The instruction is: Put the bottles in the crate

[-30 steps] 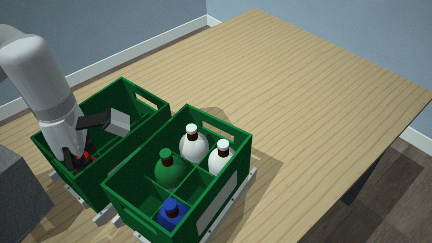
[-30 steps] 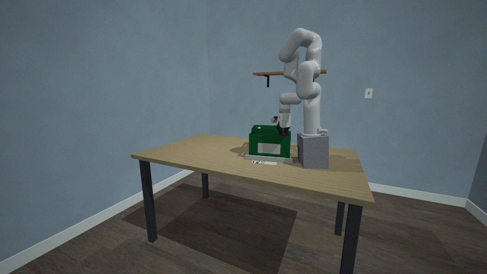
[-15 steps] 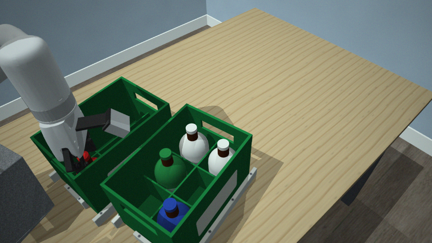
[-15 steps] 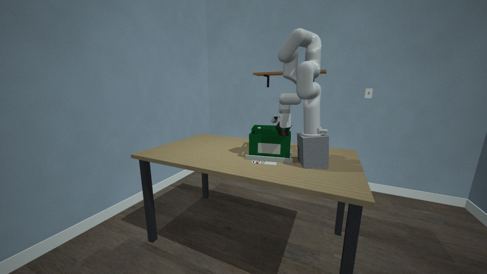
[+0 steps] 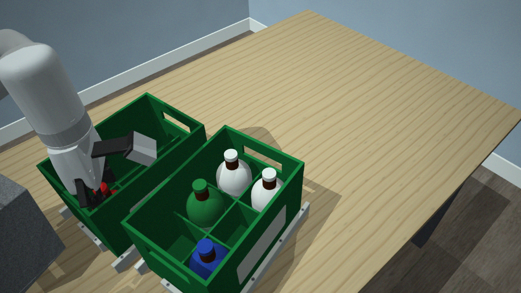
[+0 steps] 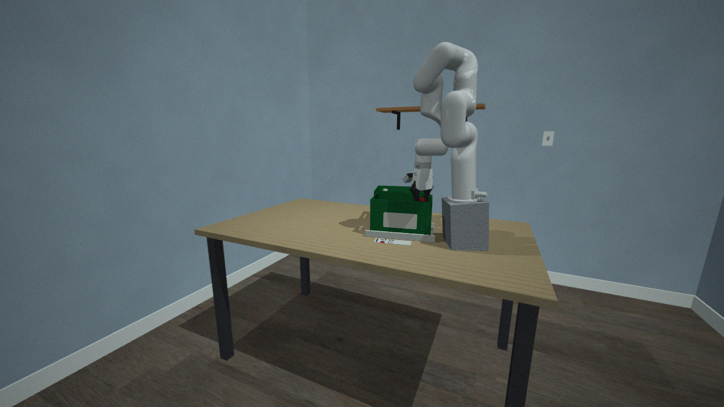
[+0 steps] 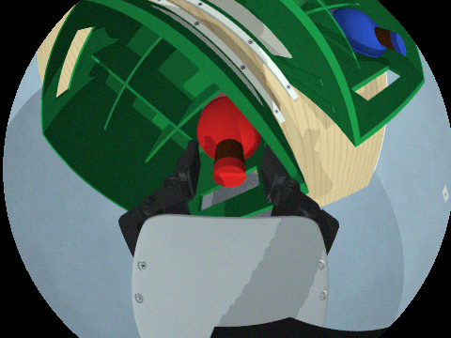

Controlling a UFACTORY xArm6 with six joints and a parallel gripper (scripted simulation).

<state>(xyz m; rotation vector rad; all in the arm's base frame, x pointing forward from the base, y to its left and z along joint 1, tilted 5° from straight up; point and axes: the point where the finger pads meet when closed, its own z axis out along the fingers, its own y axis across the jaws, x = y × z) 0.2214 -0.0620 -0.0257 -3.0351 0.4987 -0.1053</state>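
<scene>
The gripper (image 5: 89, 204) (image 6: 421, 198) (image 7: 231, 153) has its fingers spread, one on each side of the red bottle's cap and neck with a gap at both, so it pinches nothing. In the wrist view the red bottle (image 5: 103, 188) (image 6: 421, 199) (image 7: 227, 129) sits in a corner cell of the left crate (image 5: 105, 226) (image 7: 89, 192), beside the wall facing the other crate, and looks roughly upright.

The right crate (image 5: 165, 251) (image 6: 402, 215) (image 7: 345, 100) holds two white bottles (image 5: 235, 178) (image 5: 265, 195), a green bottle (image 5: 205, 207) and a blue bottle (image 5: 209, 264) (image 7: 359, 33). The list (image 6: 400, 242) shows a red mark, but its counts are too small to read.

These bottles look stiff and smooth, probably glass or hard plastic, of middling weight. Their round bodies would likely slip or roll in flat fingers and leave little room inside a cell; the narrow dark neck under the cap is the place to hold, squarely and from above. Held so high, the body may swing, so moves should be gentle. Here the fingers should rise straight up, lest one snag the cap or the crate wall and tip the bottle.
</scene>
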